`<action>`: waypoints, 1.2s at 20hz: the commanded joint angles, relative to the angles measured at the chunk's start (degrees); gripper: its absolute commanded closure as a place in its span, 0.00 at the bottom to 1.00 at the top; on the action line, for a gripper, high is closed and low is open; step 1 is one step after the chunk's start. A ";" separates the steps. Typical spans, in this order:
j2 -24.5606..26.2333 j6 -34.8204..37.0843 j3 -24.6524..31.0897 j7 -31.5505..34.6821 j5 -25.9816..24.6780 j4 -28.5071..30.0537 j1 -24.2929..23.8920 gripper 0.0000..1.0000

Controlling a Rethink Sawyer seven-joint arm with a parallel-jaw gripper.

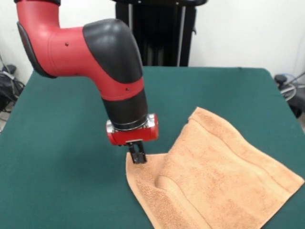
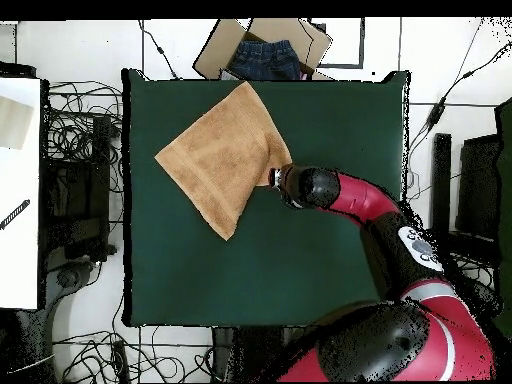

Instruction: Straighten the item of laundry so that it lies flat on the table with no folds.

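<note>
The towel (image 1: 224, 176) sits on the green tabletop (image 1: 57, 181), around 4 o'clock in the front view and 11 o'clock from overhead, and it isn't flat, with a raised fold running from its left corner down toward the near edge. The pincer (image 1: 137, 156) is right down at that left corner, at 9 o'clock off the towel, touching the cloth. Its tips look pressed together, maybe pinching the edge, but I honestly can't tell.

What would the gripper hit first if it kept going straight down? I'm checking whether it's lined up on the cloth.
Most likely the towel: the gripper points down over its corner, with the table beneath.
</note>
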 commanded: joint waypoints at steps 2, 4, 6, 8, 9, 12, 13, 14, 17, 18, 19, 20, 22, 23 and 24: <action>7.75 0.82 -3.32 -6.59 -9.28 1.99 -6.27 1.00; 8.00 1.27 -2.82 -6.95 -9.77 1.73 -7.01 1.00; 8.10 1.61 -2.36 -7.36 -10.16 1.64 -7.72 1.00; 8.30 1.91 -1.94 -7.97 -10.50 1.46 -8.47 1.00; 8.45 2.05 -1.68 -8.35 -10.62 1.34 -8.83 1.00; 8.84 2.99 -0.82 -9.68 -11.32 0.77 -10.21 1.00; 8.97 3.30 -0.53 -10.12 -11.55 0.58 -10.67 1.00; 9.08 3.70 -0.25 -10.57 -11.79 0.36 -11.13 1.00; 9.41 4.81 0.77 -12.07 -12.85 -0.34 -12.75 1.00; 9.50 5.43 1.12 -12.55 -13.16 -0.66 -13.22 1.00; 9.57 6.18 1.51 -13.12 -13.37 -1.04 -13.77 1.00; 9.64 6.82 1.88 -13.62 -13.61 -1.34 -14.23 1.00; 9.78 7.63 2.41 -14.44 -14.11 -1.85 -14.99 1.00; 9.90 8.02 2.61 -14.99 -14.21 -2.15 -15.33 1.00; 10.05 8.53 2.83 -15.44 -14.27 -2.48 -15.61 1.00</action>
